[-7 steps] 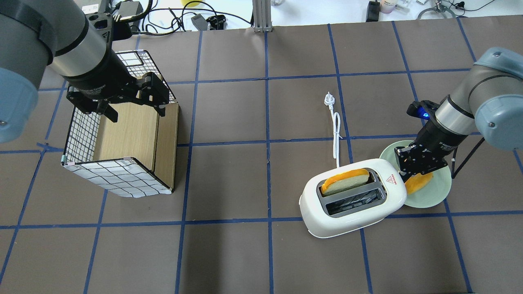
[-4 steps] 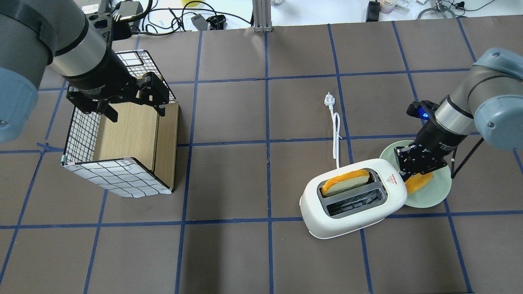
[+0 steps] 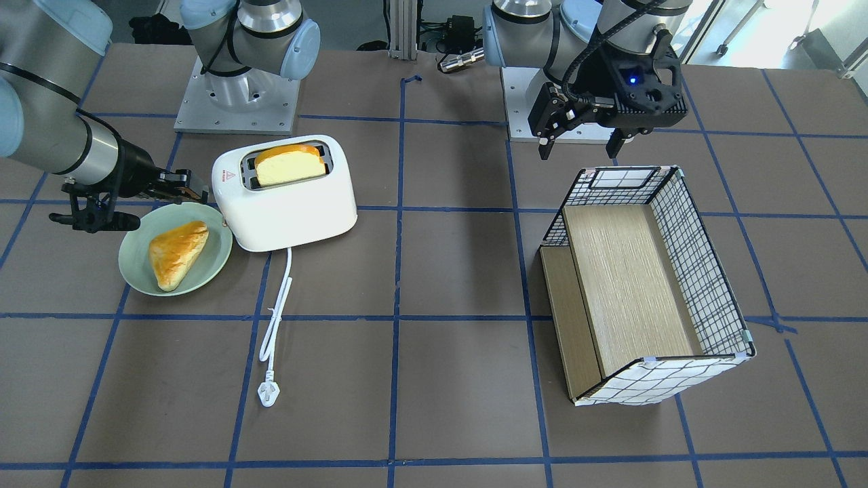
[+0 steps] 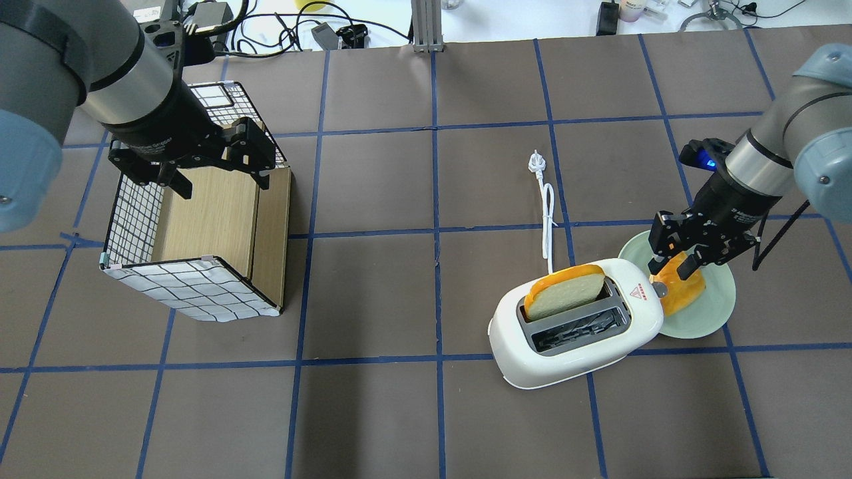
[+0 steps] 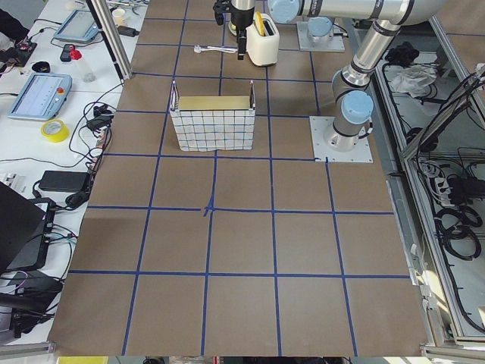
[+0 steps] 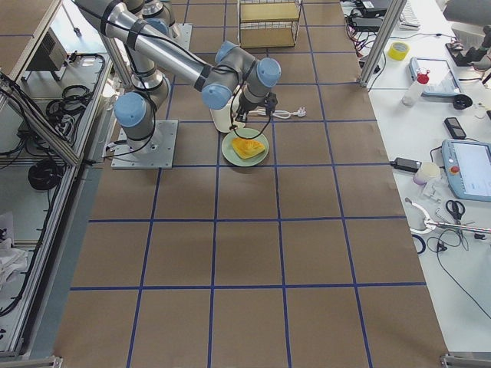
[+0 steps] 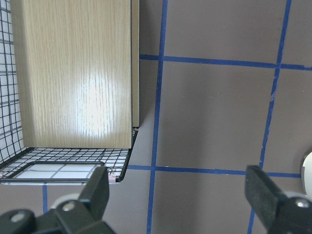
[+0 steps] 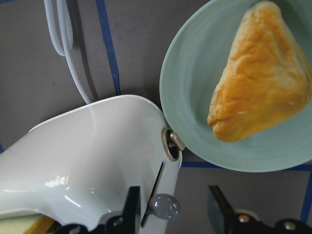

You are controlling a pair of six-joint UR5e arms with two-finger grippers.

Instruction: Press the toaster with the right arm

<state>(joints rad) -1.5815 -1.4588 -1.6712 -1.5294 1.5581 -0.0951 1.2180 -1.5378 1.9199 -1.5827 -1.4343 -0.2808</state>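
Observation:
The glossy white toaster (image 4: 576, 332) lies at the table's right, next to a green plate (image 4: 719, 313). A bread slice (image 4: 566, 293) stands high out of its far slot; the near slot is empty. My right gripper (image 4: 673, 265) is open over the plate's edge, at the toaster's end. In the right wrist view its fingers (image 8: 131, 209) straddle the lever knob (image 8: 165, 205) on the toaster (image 8: 87, 161) without gripping it. My left gripper (image 4: 219, 183) is open and empty above a wire basket (image 4: 200, 293).
A golden pastry (image 4: 682, 293) lies on the plate. The toaster's white cord (image 4: 547, 226) runs away from it to a loose plug (image 4: 534, 161). The basket has a wooden shelf (image 7: 73, 73) inside. Blue tape lines grid the brown table.
My right gripper has lifted and drawn back from the toaster's end, uncovering the lever knob. The bread slice has risen higher out of the slot. The left arm has not moved.

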